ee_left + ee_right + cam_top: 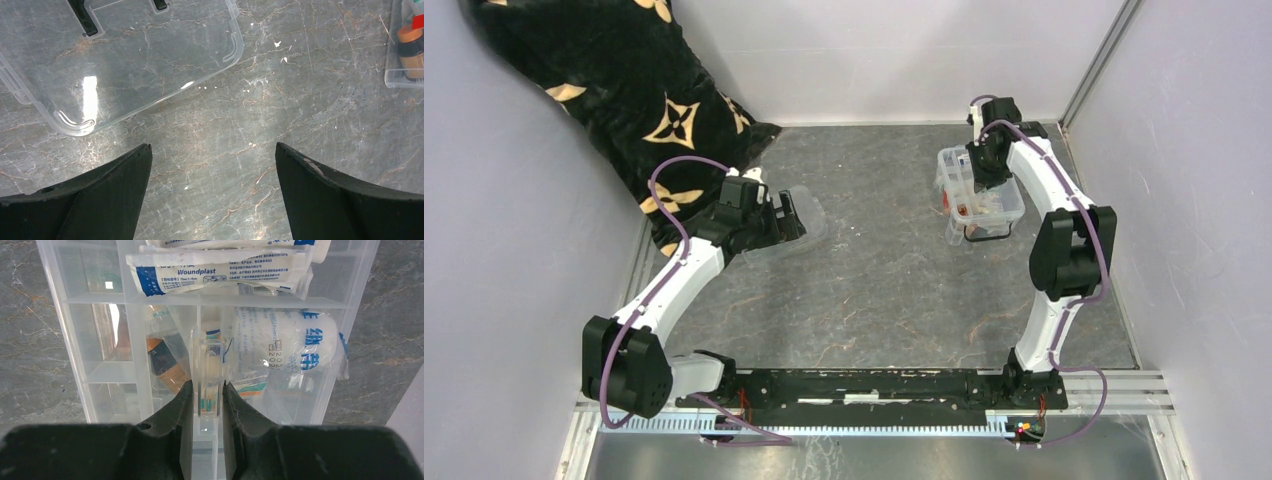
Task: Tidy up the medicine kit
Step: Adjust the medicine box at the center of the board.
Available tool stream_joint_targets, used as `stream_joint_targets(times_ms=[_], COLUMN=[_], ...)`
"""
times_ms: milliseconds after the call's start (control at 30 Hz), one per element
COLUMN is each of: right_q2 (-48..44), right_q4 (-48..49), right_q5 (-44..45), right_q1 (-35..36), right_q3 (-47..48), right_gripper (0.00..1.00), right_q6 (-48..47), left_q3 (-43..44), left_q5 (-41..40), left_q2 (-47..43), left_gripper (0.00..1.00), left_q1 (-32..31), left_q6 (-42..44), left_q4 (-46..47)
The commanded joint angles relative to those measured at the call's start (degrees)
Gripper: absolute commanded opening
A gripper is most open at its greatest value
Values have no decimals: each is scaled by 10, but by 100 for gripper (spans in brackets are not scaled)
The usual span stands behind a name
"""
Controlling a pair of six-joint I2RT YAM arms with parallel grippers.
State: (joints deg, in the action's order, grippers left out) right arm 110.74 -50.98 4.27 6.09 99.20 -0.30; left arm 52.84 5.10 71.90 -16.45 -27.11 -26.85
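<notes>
The medicine kit box (1009, 205) stands at the back right, lidless. A shallow clear divided tray (100, 347) holding Woundplast packets (215, 270) sits in its top. Below it show a bandage roll (280, 350) and an orange-capped bottle (162, 360). My right gripper (208, 385) is shut on the tray's upright centre handle (209, 360). It also shows in the top view (984, 165). The flat clear lid (125, 55) with its black handle (89, 22) lies on the table at left (809, 215). My left gripper (212, 150) is open and empty, just beside the lid's edge.
A black cushion with gold flower print (624, 90) leans in the back left corner, close to the left arm. Grey walls enclose the marble table (874, 290). The box corner shows at the right of the left wrist view (402, 80).
</notes>
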Motion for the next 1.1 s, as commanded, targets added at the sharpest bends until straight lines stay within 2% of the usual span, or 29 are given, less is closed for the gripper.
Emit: stream_joint_targets(times_ms=[0,267,467,867,933,1067], right_q2=[-27,-29,-67,-157,-175,-212], right_q4=[10,15,35,58,66,72], right_q5=[-27,-59,-55,-73,-68,-48], right_q1=[-2,4,39,118,128,134], right_q3=[-24,-102,-177,-282,-287,-276], right_gripper=[0,0,0,1,4,19], right_q6=[-3,-14,-5,20,29,37], left_q3=[-1,-1,9,44,57,88], left_q5=[10,19,0,-49,-50,-64], left_q2=[-7,-12,-26,4,20,50], left_gripper=[98,98,98,100,100,100], left_q1=[-3,-4,-4,-3,1,4], left_q6=[-14,-15,-13,-1,-1,0], left_q4=[19,15,-1,-20,-25,-37])
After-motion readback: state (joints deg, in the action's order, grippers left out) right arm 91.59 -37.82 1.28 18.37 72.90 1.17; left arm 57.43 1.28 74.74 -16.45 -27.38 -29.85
